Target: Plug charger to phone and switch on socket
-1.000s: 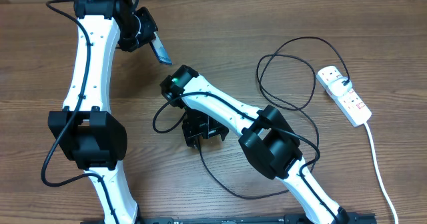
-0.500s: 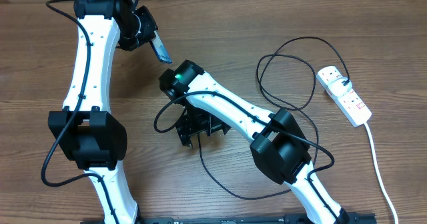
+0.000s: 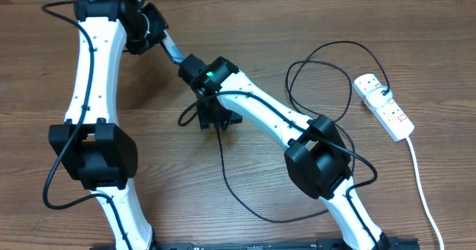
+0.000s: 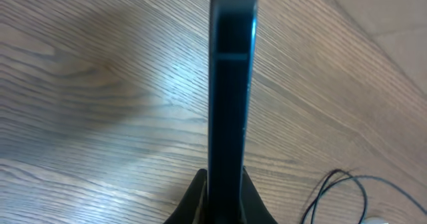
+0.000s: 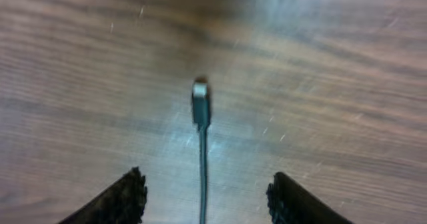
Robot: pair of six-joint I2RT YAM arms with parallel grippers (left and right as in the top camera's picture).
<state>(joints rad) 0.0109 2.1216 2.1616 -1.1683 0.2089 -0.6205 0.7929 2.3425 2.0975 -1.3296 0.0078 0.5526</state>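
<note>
My left gripper [image 3: 159,37] is shut on the phone [image 3: 173,54] and holds it above the table at the far left; in the left wrist view [image 4: 224,192] the phone [image 4: 231,84] shows edge-on as a dark slim bar. My right gripper [image 3: 215,120] hangs just right of and below the phone, fingers wide apart [image 5: 203,191]. The charger cable [image 3: 223,168] runs between those fingers, and its small connector tip [image 5: 200,91] lies ahead of them over the wood. The white socket [image 3: 383,109] lies at the far right with the charger's plug in it.
The charger cable makes large loops [image 3: 320,86] between my right arm and the socket. The socket's thick white cord [image 3: 420,183] runs down to the front right edge. A bit of black cable [image 4: 333,184] shows low in the left wrist view.
My right gripper has moved up the table toward the phone, and the cable has stayed where it lay. My left gripper with the phone has shifted slightly left and back.
</note>
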